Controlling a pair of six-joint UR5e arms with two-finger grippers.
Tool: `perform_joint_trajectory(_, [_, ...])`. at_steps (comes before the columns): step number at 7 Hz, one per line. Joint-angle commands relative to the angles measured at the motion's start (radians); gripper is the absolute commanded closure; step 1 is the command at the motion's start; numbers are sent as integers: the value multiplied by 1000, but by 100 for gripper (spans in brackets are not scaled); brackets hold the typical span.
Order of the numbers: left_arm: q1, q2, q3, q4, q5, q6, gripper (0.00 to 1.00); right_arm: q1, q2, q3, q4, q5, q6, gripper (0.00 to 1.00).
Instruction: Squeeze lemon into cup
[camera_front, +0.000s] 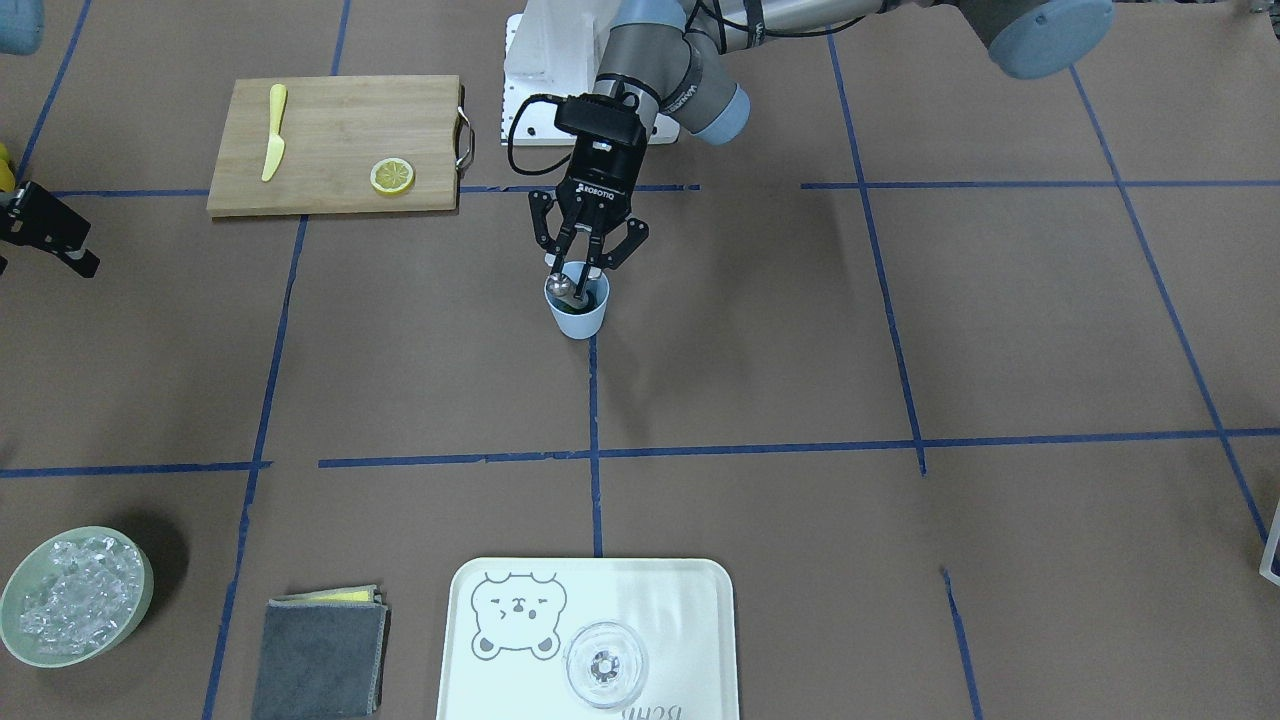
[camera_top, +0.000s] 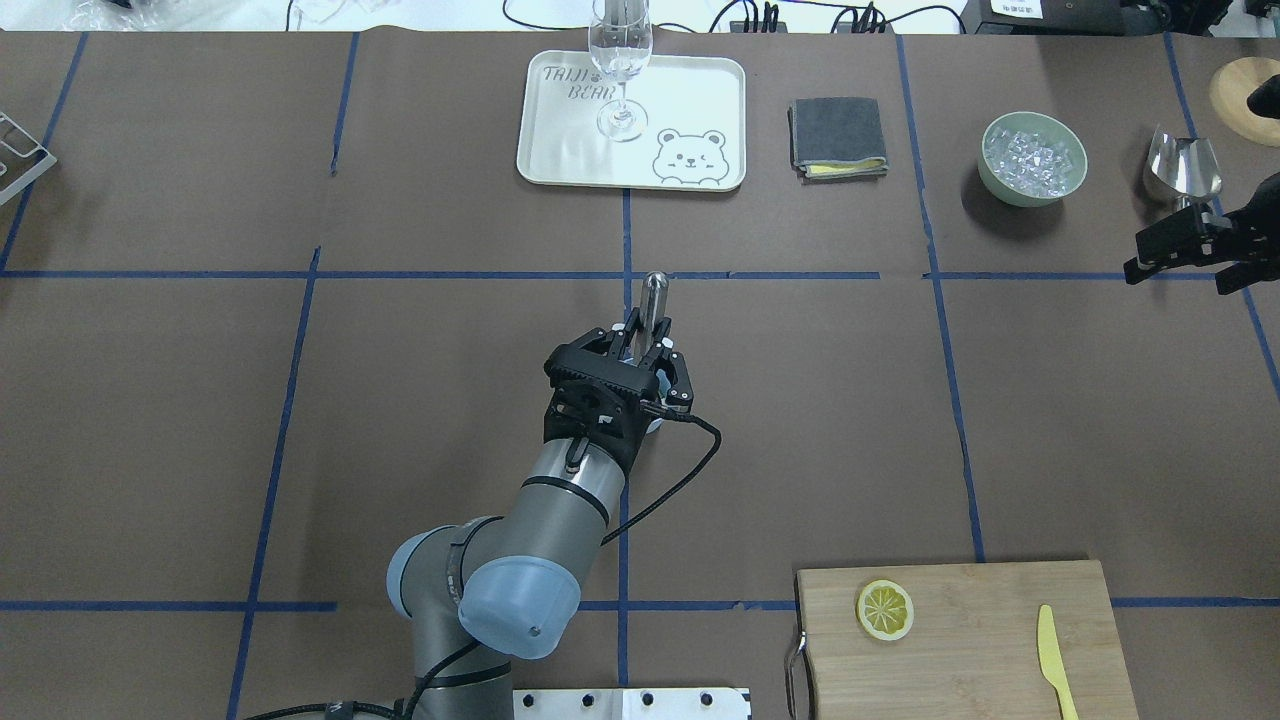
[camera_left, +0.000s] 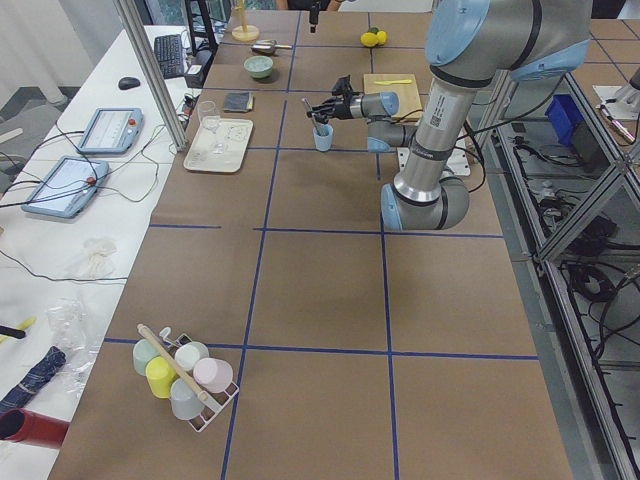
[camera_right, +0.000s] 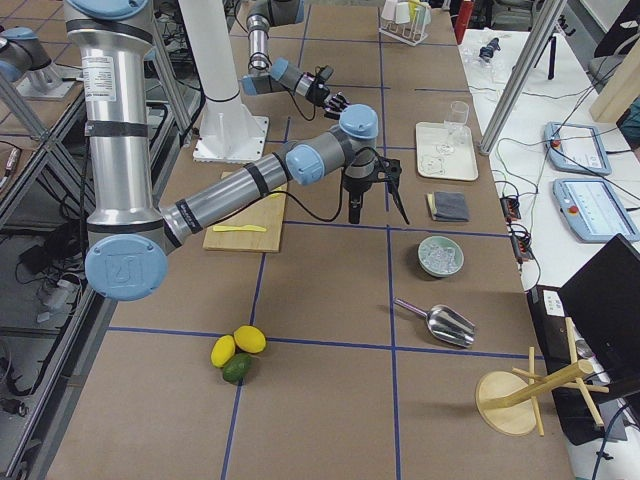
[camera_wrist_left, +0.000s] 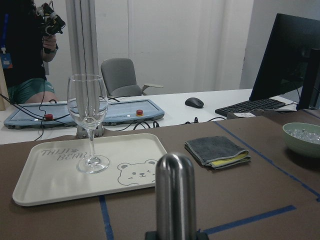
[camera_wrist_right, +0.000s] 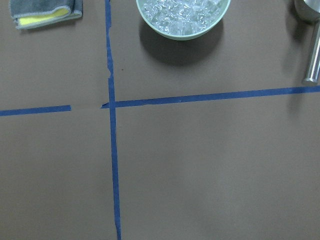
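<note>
One lemon (camera_front: 392, 176) slice lay on the cutting board (camera_front: 335, 145), well apart from the cup (camera_front: 578, 308). Your left gripper (camera_front: 578, 277) clamped a metal muddler (camera_top: 651, 300) in the cup; the right gripper (camera_top: 1190, 246) looked fully open and empty. You risked tipping the light cup by pressing off-centre.

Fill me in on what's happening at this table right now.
The left arm's end effector is closed on a metal rod-like tool and holds it with its lower end inside the light-blue cup near the table's middle. One lemon slice lies on the cutting board beside a yellow knife. The right end effector hovers over the table near the metal scoop. Whether any lemon is in the cup can't be made out.
</note>
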Motion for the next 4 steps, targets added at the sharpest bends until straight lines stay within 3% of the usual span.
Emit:
perform_joint_trajectory(1, [0,0,-54,-2,-9,42,100,0,1,0,0,0,1,0])
perform_joint_trajectory(4, [-3,15,-203,1,-10,151,100,0,1,0,0,-2,1,0])
